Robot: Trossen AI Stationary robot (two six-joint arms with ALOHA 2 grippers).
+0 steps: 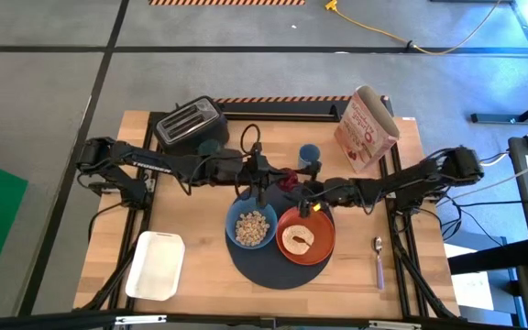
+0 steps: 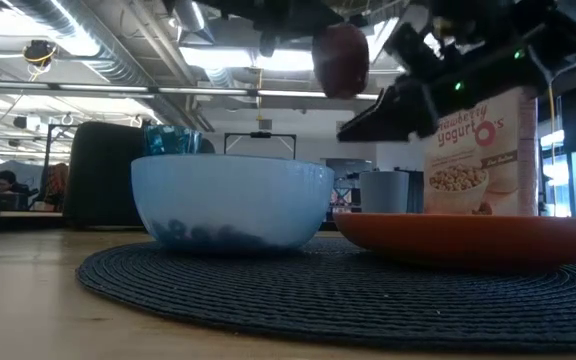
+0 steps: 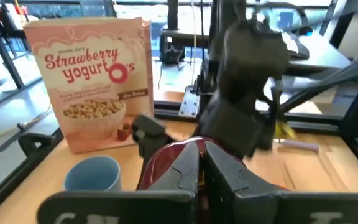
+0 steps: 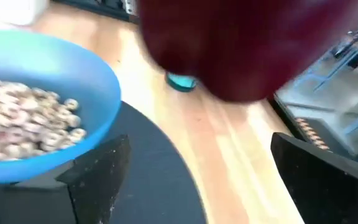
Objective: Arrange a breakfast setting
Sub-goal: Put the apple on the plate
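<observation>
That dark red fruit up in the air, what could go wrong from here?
1. The left gripper alone pinches the dark red fruit above the mat; a slip could drop it.
2. The open right gripper is moving away, still close by; a bump might knock it onto the orange plate or blue bowl.

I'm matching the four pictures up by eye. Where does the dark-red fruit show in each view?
High view: dark-red fruit at centre, above the mat.
Low view: fruit hanging at top centre.
Left wrist view: fruit behind the left gripper.
Right wrist view: fruit fills the top.
Shared landmark: blue bowl, though not in the left wrist view.
</observation>
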